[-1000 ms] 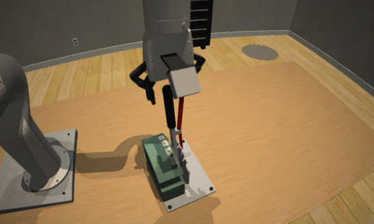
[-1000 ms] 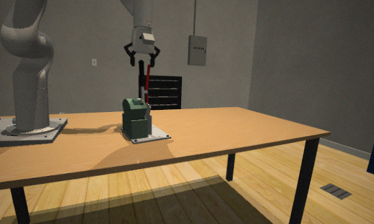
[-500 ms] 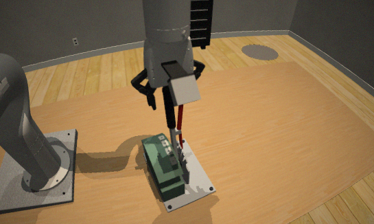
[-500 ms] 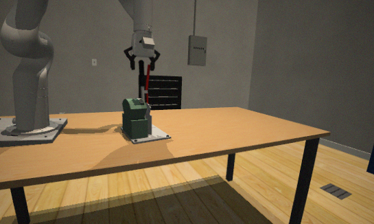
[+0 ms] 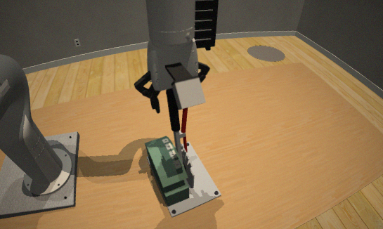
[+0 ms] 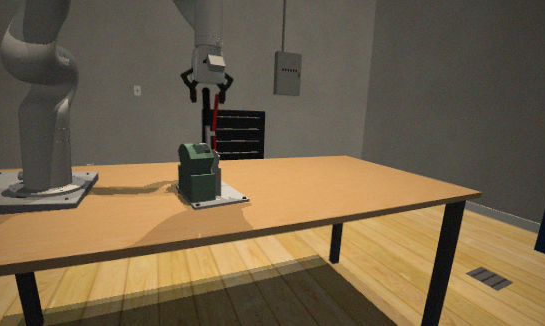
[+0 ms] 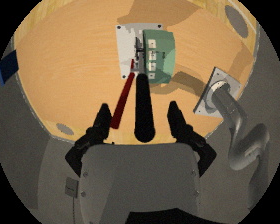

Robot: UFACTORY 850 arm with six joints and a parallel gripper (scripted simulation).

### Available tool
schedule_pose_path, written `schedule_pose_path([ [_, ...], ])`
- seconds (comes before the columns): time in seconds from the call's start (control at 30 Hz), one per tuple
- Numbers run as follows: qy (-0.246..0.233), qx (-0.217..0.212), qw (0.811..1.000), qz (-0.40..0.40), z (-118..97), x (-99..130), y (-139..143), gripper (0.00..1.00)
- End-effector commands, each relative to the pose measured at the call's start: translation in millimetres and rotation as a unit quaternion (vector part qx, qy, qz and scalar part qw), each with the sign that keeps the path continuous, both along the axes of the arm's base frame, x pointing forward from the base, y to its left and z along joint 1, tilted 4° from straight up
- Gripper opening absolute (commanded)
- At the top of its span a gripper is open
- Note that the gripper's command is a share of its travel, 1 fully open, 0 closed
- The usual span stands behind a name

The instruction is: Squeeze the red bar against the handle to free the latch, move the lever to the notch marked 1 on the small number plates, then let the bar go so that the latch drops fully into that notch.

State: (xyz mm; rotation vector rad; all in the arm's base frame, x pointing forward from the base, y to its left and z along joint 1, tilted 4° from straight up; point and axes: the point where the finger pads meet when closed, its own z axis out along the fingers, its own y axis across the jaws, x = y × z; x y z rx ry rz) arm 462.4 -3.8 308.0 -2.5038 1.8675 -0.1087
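Top view: the gripper point(image 5: 174, 92) hangs over the lever point(image 5: 172, 112) with its fingers point(image 5: 153, 99) spread wide apart. Nothing is held between them. The black handle stands up tall from the green box point(image 5: 166, 171). The red bar point(image 5: 184, 123) runs up next to the handle, on its 3 o'clock side. One finger is at 9 o'clock from the handle. The other is mostly hidden behind the gray camera block point(image 5: 189, 92). The top of the handle and the top of the bar sit between the fingers, but they do not touch them as far as can be seen.

The box sits on a gray plate point(image 5: 206, 182) on the table point(image 5: 287, 133). Small white number plates point(image 5: 169, 145) run along the top of the box, too small to read. The arm's base point(image 5: 9, 197) is at 9 o'clock from the box, well apart from it.

In the exterior view the gripper point(image 6: 206, 92) is high above the box point(image 6: 197, 172), around the tip of the lever point(image 6: 206, 112). The bar point(image 6: 215, 112) leans a little away from the handle.

In the wrist view the handle point(image 7: 143, 106) points to 6 o'clock, right between the two fingers. The bar point(image 7: 122, 102) is at its 9 o'clock side, closer to the other finger. The box point(image 7: 159, 56) is far below, at 12 o'clock.
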Motion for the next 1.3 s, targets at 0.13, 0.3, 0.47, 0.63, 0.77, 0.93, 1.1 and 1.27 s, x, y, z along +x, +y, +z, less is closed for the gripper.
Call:
schedule_pose_path([
  [0.13, -0.001, 0.000, 1.000, 0.000, 0.8, 0.6, 0.0, 0.00],
  [0.3, -0.001, 0.000, 1.000, 0.000, 0.8, 0.6, 0.0, 0.00],
  [0.47, -0.001, 0.000, 1.000, 0.000, 0.8, 0.6, 0.0, 0.00],
  [0.63, -0.001, 0.000, 1.000, 0.000, 0.8, 0.6, 0.0, 0.00],
  [0.77, -0.001, 0.000, 1.000, 0.000, 0.8, 0.6, 0.0, 0.00],
  [0.93, -0.001, 0.000, 1.000, 0.000, 0.8, 0.6, 0.0, 0.00],
  [1.1, -0.001, 0.000, 1.000, 0.000, 0.8, 0.6, 0.0, 0.00],
  [1.27, -0.001, 0.000, 1.000, 0.000, 0.8, 0.6, 0.0, 0.00],
])
